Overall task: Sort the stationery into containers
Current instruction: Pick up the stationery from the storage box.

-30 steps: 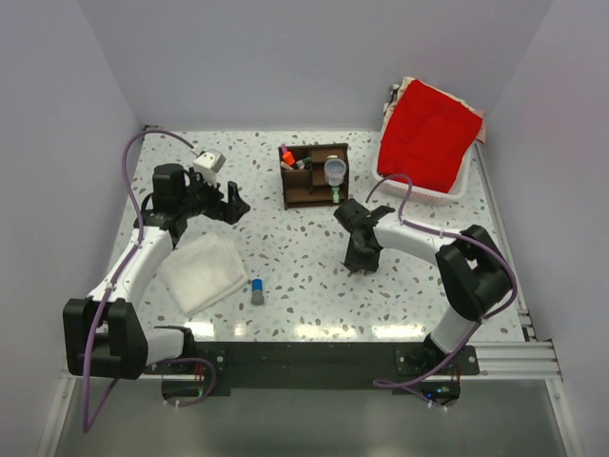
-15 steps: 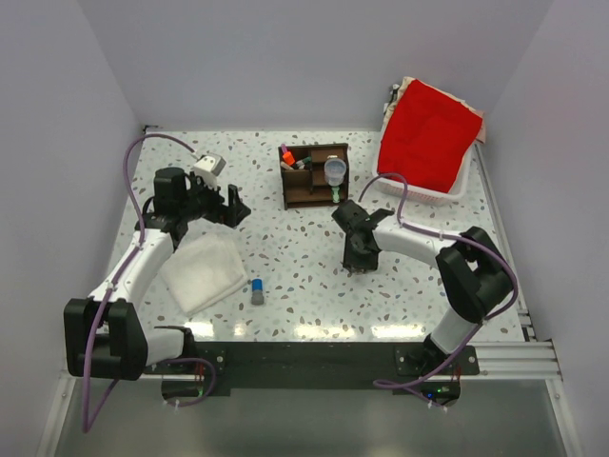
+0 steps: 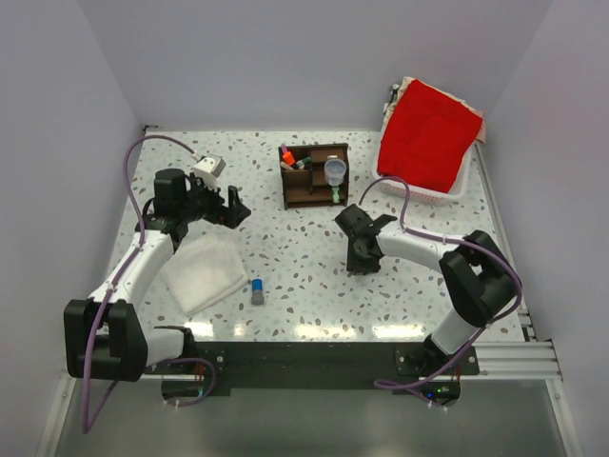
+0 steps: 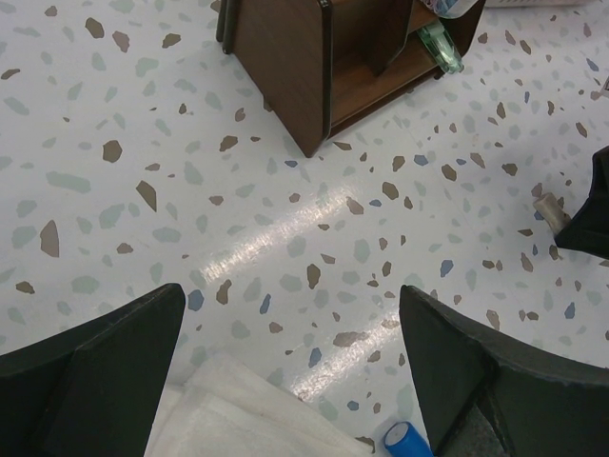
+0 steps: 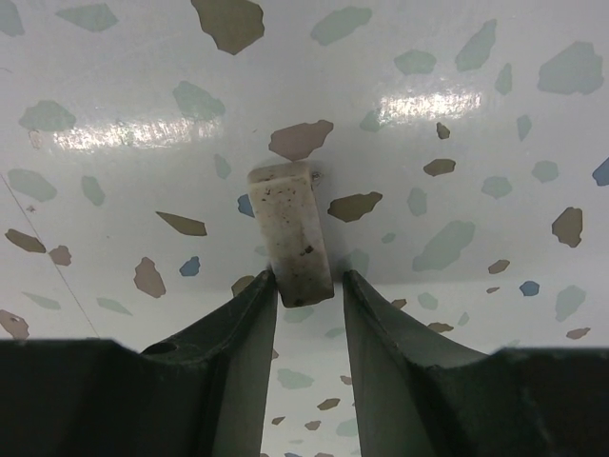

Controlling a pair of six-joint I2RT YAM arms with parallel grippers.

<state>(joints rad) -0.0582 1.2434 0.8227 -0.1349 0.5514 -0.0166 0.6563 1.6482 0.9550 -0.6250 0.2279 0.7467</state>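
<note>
Step in hand: by my reading, the pick-up of one loose piece, a small pale block [image 5: 290, 228] on the speckled bench [image 3: 295, 243].
Right tool [image 5: 306, 286]: narrow, its two fingers standing either side of the block at the end nearest the wrist, not yet closed on it; the rest of the block sticks out past the fingertips.
Lift: not begun; the block is resting on the bench.
Left tool [image 4: 290, 314]: wide and holding nothing, hanging above bare bench.
Wooden organizer [image 3: 314, 176]: ahead of the right tool and a little to its left, well apart from it; several items already stand in its compartments.
Blue-capped stick [image 3: 257, 290]: lies on the bench back toward the arm bases from the left tool, near the white cloth [image 3: 202, 271], and well to the left of the right tool.
Next move: probably close the fingers on the block, raise it straight up, carry it forward and left over the organizer, and release it above an open compartment.
Care needed: the hold will be on one end only, so the block may pivot.
</note>
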